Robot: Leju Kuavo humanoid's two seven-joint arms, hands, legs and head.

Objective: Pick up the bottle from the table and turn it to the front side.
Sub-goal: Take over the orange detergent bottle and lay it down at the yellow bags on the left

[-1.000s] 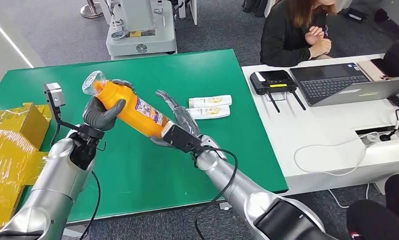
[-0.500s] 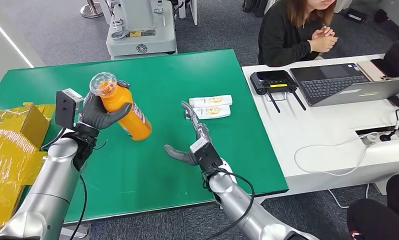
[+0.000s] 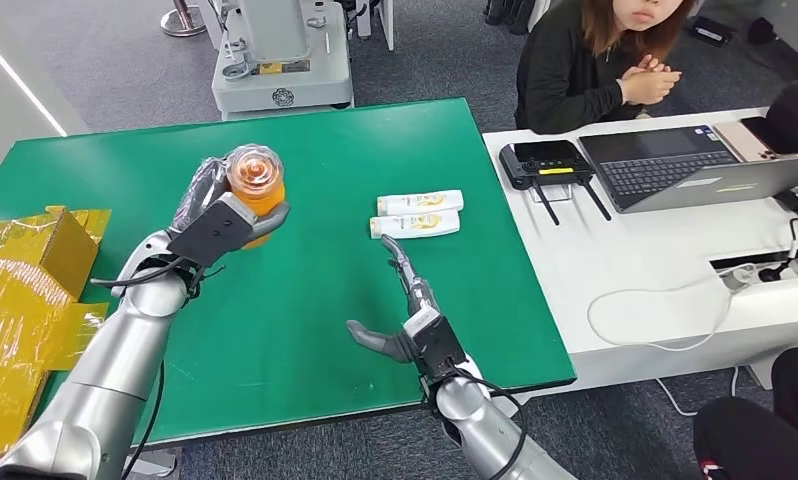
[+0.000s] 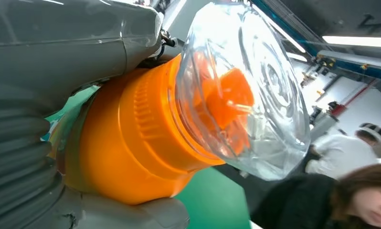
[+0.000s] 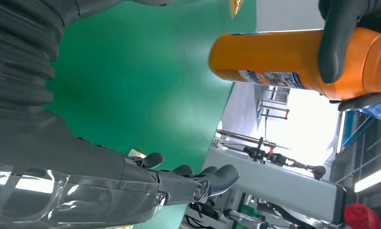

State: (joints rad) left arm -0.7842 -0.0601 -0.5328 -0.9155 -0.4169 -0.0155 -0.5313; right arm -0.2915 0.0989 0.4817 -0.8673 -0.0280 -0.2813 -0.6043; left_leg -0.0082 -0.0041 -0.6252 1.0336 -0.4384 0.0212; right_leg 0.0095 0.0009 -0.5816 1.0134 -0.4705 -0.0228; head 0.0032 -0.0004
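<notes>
Head view, upper left: the left hand (image 3: pixel 215 215) grips the orange bottle (image 3: pixel 254 190) above the green table (image 3: pixel 305 290); the right hand (image 3: pixel 407 315) is spread, empty. Right wrist view reveals the bottle's label.

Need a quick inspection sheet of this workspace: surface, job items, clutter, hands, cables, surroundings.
Surface: green table, no spill seen.
Job's things: orange bottle lifted off the table, clear cap toward the head camera.
Clutter: two white tubes side by side; yellow packaging at the table's left edge.
Hands: left hand grips the bottle; right hand open, holding nothing.
Cables: white cable on the white desk.
Surroundings: person, laptop.
</notes>
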